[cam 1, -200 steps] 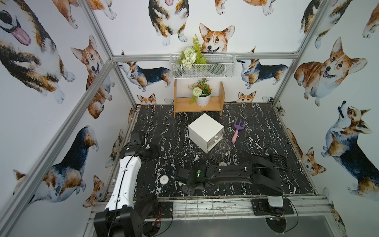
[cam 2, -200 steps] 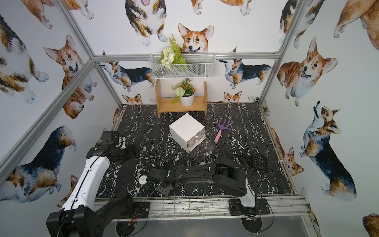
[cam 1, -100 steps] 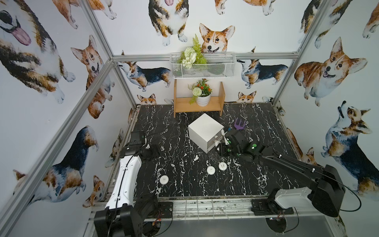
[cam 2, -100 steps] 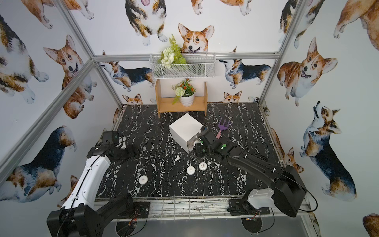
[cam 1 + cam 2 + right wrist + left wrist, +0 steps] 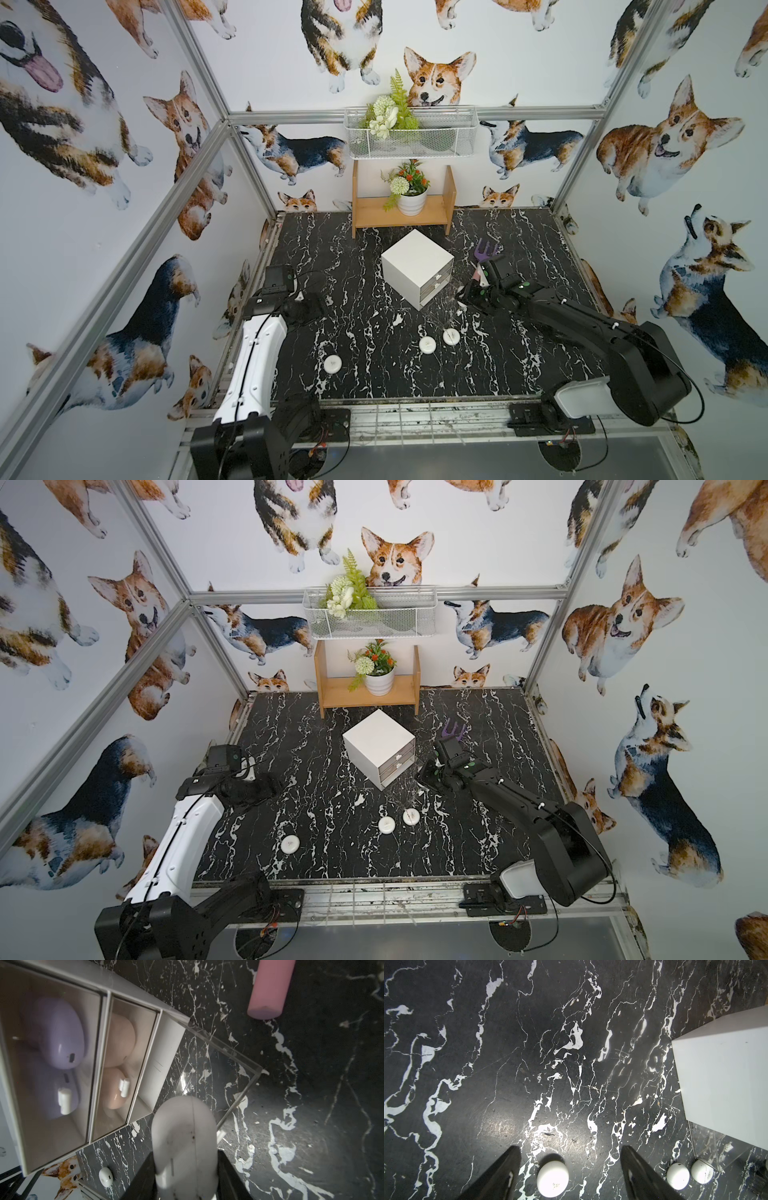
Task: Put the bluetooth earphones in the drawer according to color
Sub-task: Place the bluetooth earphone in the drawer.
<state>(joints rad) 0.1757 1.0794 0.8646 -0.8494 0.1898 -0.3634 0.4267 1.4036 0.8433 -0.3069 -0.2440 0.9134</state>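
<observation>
A white earphone case [image 5: 184,1136] is pinched by its sides between the fingers of the right end effector [image 5: 186,1176], just in front of the small white cabinet [image 5: 415,259]. The lowest drawer [image 5: 257,1070], a clear tray, is pulled out over the table [image 5: 365,386] and appears empty. The two drawers above it are shut, with purple cases [image 5: 58,1032] visible through one front and pink cases [image 5: 120,1034] through the next. The open tray is therefore judged to be the place for white.

The step in hand is judged to be the drop. The held case should be carried past the tray's outer rim until it is fully over the tray floor. It should then be lowered close and only then released, so that it does not bounce off the thin clear wall, which is hard to make out against the marble. The pink handle of a toy fork [image 5: 268,989] lies nearby and should be given room.

The left end effector [image 5: 570,1150] is spread and empty above the table, with a lone case [image 5: 332,365] lying beyond its fingers. A middle case [image 5: 427,344] and a case nearest the tray [image 5: 451,336] also wait on the table.
</observation>
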